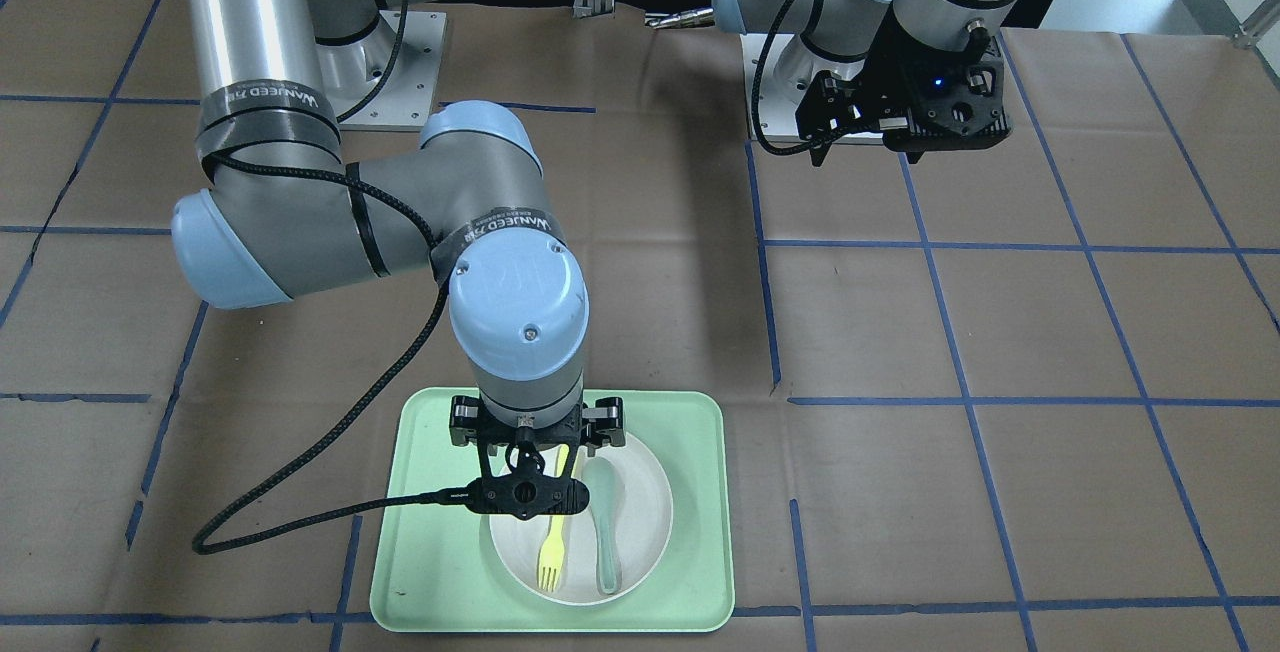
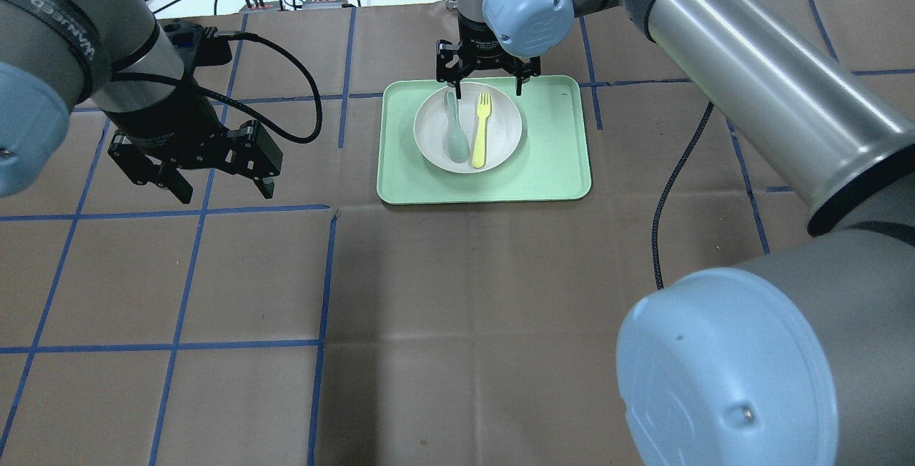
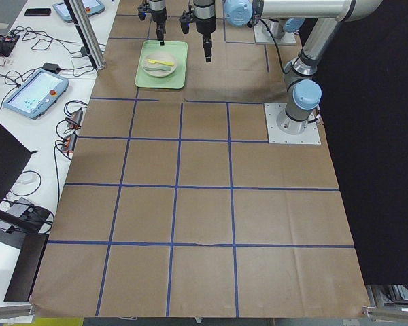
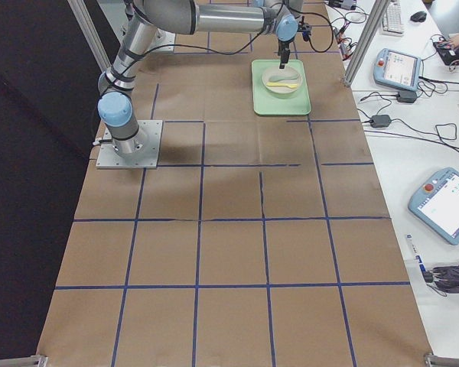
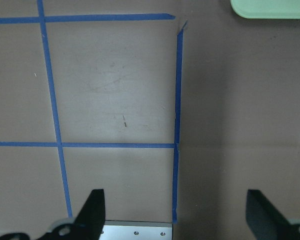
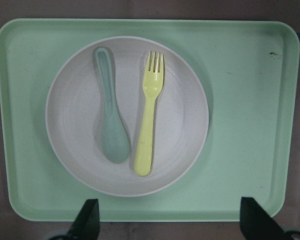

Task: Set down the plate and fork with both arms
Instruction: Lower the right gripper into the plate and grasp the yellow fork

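Right gripper hangs wide-jawed above the off-white plate on the green tray by the bench's operator-side edge; it should likely straddle the yellow fork there near its tines, clear of the spoon alongside, while the left gripper, also wide, hovers apart.

A pale yellow fork and a grey-green spoon lie on a plain off-white plate, set on a pale green tray. Around the tray, the table is brown paper gridded with blue tape. The right arm and left arm are silver-grey with light-blue joint caps.
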Tool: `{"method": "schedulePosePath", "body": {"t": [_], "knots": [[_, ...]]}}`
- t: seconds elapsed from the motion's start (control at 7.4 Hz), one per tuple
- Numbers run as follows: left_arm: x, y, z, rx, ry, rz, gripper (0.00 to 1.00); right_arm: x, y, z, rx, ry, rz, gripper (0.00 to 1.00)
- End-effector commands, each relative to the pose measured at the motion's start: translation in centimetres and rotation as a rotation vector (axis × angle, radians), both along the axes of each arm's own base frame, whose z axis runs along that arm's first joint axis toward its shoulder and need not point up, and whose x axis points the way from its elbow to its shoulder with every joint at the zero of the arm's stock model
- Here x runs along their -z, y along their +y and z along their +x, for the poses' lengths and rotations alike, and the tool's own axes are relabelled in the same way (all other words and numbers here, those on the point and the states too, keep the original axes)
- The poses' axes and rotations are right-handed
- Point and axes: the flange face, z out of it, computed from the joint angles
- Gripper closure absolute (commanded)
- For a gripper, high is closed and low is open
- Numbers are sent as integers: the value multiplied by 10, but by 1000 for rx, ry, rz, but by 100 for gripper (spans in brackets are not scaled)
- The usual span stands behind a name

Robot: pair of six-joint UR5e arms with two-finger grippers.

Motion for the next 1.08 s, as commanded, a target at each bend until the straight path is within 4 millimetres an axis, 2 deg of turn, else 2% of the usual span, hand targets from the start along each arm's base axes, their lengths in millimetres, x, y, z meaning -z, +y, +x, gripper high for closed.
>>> {"method": "schedulePosePath", "body": {"t": [0.0,0.27,0.54,0.68,0.81,0.95], "knots": [[-4,-1,-3,-10,20,-24,0,43,-10,3,25,8,15,12],[4,-9,-14,-10,131,-75,0,68,-14,5,30,15,37,43],[-1,-5,-11,-19,126,-88,0,79,-18,6,30,12,30,52],[-3,-5,-10,-13,117,-94,0,94,-22,7,42,12,23,54],[-3,-5,-9,-18,114,-94,0,95,-25,7,46,15,19,54],[4,-10,-8,-16,111,-77,0,96,-25,7,46,15,20,53]]}}
